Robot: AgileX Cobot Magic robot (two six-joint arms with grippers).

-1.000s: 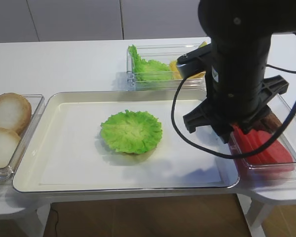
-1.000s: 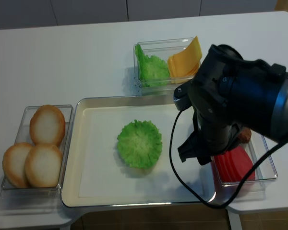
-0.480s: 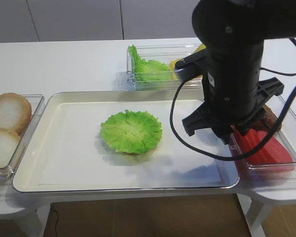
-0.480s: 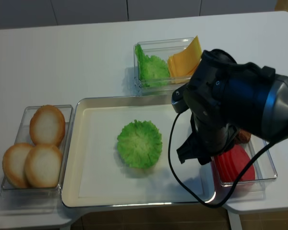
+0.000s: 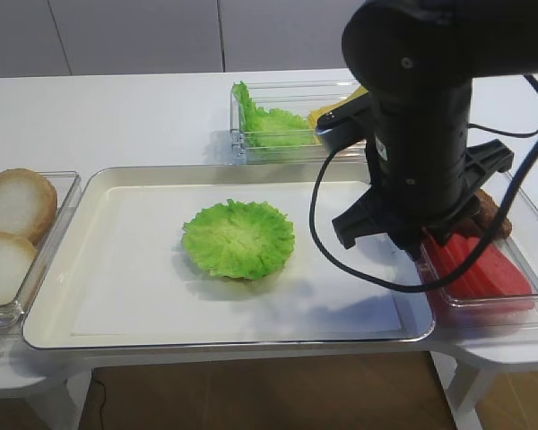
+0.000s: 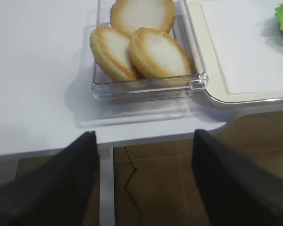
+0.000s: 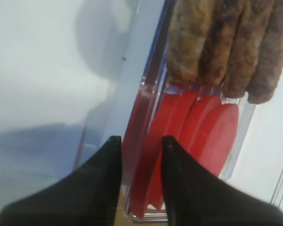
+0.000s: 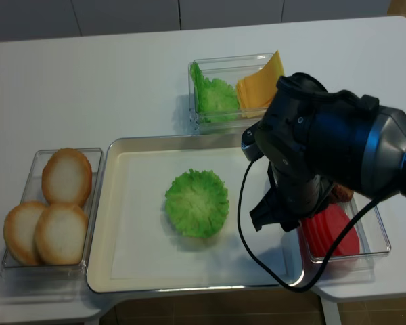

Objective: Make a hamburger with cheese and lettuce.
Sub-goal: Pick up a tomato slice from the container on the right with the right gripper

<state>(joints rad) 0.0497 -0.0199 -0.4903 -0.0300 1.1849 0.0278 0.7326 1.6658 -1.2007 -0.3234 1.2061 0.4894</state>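
The hamburger at this moment is a single round, frilly lettuce (image 5: 238, 238) (image 8: 197, 202) leaf lying flat on a bun on the cream tray (image 5: 117, 278). Yellow cheese (image 8: 260, 82) slices lean in the back clear box, partly behind the arm. My right gripper (image 7: 140, 140) points down into the right-hand box. Its jaws stand narrowly open on either side of the outermost upright red slice (image 7: 144, 160), right by the box's clear wall. In the high views the black arm hides the fingers. My left gripper (image 6: 145, 134) hangs wide open over the floor, just off the table's front edge.
Brown patties (image 7: 226, 42) share the right box with the red slices (image 5: 480, 269). More lettuce leaves (image 5: 269, 121) sit beside the cheese in the back box. Three buns (image 6: 141, 47) fill a clear box (image 8: 88, 203) left of the tray.
The right arm has shifted slightly down over the red slices' box. The lettuce leaf on the tray and everything else have stayed put.
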